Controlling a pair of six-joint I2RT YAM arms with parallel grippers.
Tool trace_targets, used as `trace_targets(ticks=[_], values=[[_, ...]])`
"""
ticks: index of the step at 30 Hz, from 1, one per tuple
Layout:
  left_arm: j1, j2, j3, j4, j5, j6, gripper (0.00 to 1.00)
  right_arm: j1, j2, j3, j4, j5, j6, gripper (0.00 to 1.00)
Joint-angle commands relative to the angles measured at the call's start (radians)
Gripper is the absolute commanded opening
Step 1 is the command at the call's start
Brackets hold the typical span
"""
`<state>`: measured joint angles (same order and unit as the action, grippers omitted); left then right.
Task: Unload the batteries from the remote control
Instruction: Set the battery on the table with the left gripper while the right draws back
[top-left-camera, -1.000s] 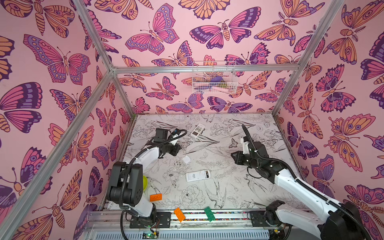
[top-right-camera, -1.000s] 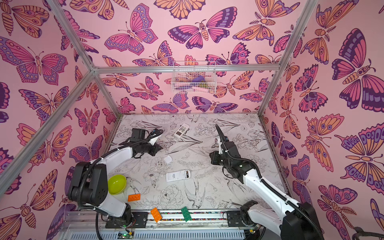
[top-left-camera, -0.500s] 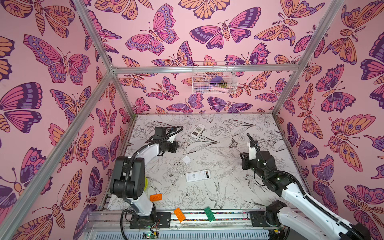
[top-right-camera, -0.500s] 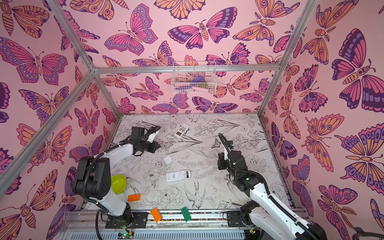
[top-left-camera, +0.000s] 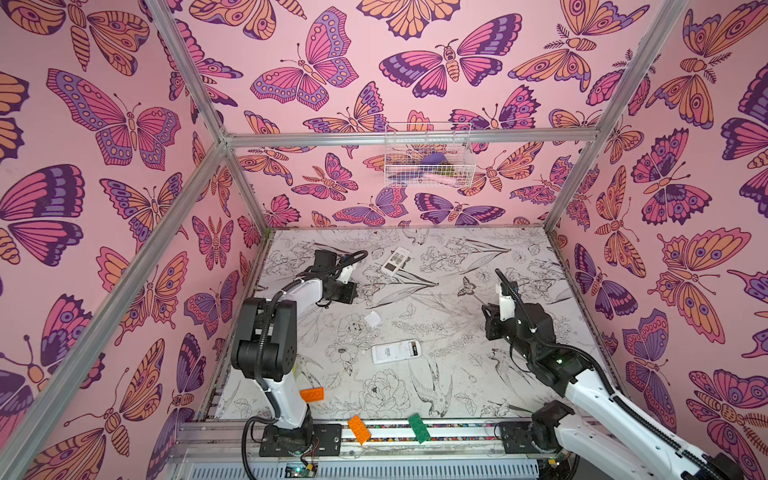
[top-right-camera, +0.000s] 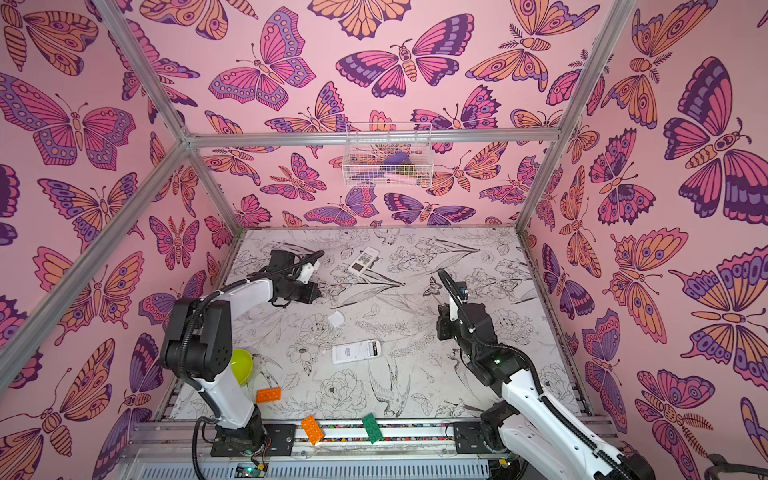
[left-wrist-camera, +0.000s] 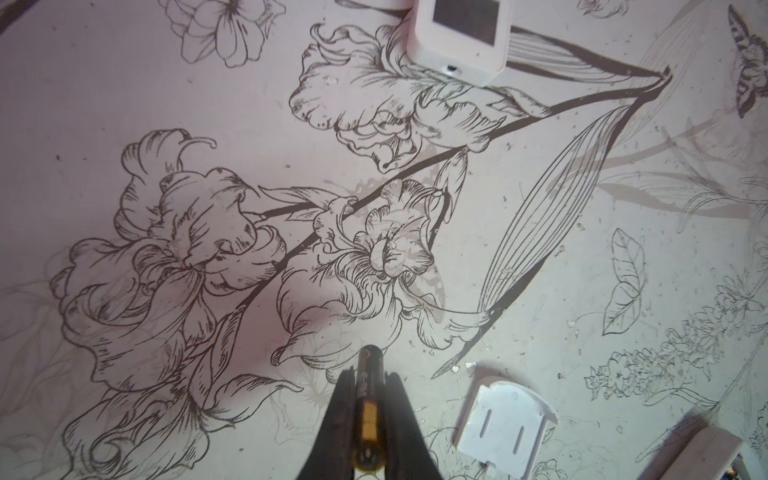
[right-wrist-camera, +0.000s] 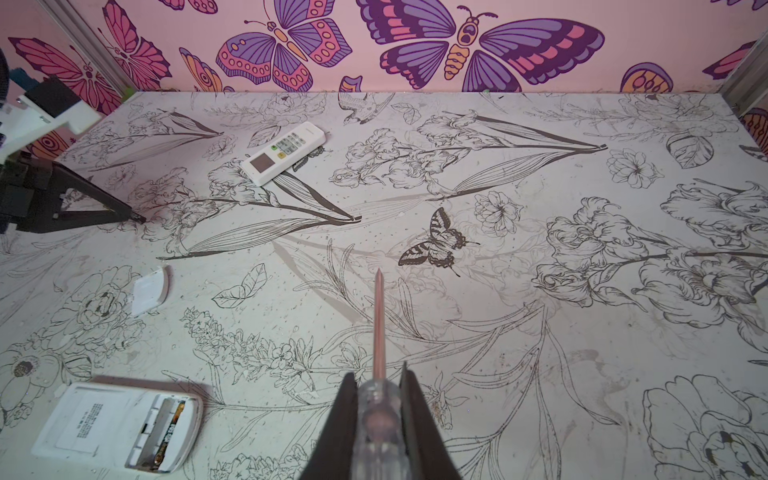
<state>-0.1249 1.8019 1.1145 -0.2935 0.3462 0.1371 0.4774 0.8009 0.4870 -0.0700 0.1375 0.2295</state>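
the left jaws are nearly closed on one battery (left-wrist-camera: 368, 415), black with a gold band. it lies along the fingers (left-wrist-camera: 332, 428), and one end sticks out past the tips. whether this end touches the tabletop (left-wrist-camera: 104, 83) i cannot tell. the right jaws are closed on the clear handle of a thin metal tool (right-wrist-camera: 379, 316). its point hangs above the tabletop and touches nothing.

such a battery is, i think, light and stiff, but its body is smooth and round. it can slip out of a weak grip, and it will roll if it is put down carelessly. a hold across the middle of the body seems the safest.

the open remote (right-wrist-camera: 104, 419) lies face down near the middle of the tabletop, well apart from both arms. its bay shows at least one more battery (right-wrist-camera: 172, 424) in one slot, and the other slot looks empty. this battery probably sits tight against its spring. i would lift one end first with the tool, because the slot walls leave little room for fingers.

the loose cover (right-wrist-camera: 149, 291) lies between the open remote and the left arm. a second remote (right-wrist-camera: 286, 151) lies face up at the far side, apart from everything else.
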Motion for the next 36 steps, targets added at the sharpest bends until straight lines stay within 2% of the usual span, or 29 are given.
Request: trace_targets(ticks=[1, 6, 8, 15, 22, 36], values=[[-0.004, 0.024, -0.019, -0.014, -0.015, 0.025, 0.00, -0.006, 0.006, 0.023, -0.003, -0.005, -0.027, 0.00], [-0.005, 0.035, -0.036, 0.000, -0.019, 0.028, 0.01, -0.006, -0.006, 0.023, -0.008, 0.001, -0.030, 0.00], [-0.008, 0.031, -0.060, 0.024, -0.023, 0.033, 0.09, -0.007, -0.015, 0.008, 0.012, 0.001, -0.030, 0.00], [-0.012, 0.002, -0.119, 0.065, -0.050, 0.058, 0.15, -0.006, -0.049, 0.014, -0.018, 0.021, -0.035, 0.00], [-0.011, -0.009, -0.148, 0.073, -0.039, 0.053, 0.31, -0.006, -0.057, 0.013, -0.024, 0.025, -0.050, 0.00], [-0.012, -0.014, -0.153, 0.076, -0.064, 0.067, 0.34, -0.006, -0.059, 0.002, -0.019, -0.009, -0.027, 0.00]])
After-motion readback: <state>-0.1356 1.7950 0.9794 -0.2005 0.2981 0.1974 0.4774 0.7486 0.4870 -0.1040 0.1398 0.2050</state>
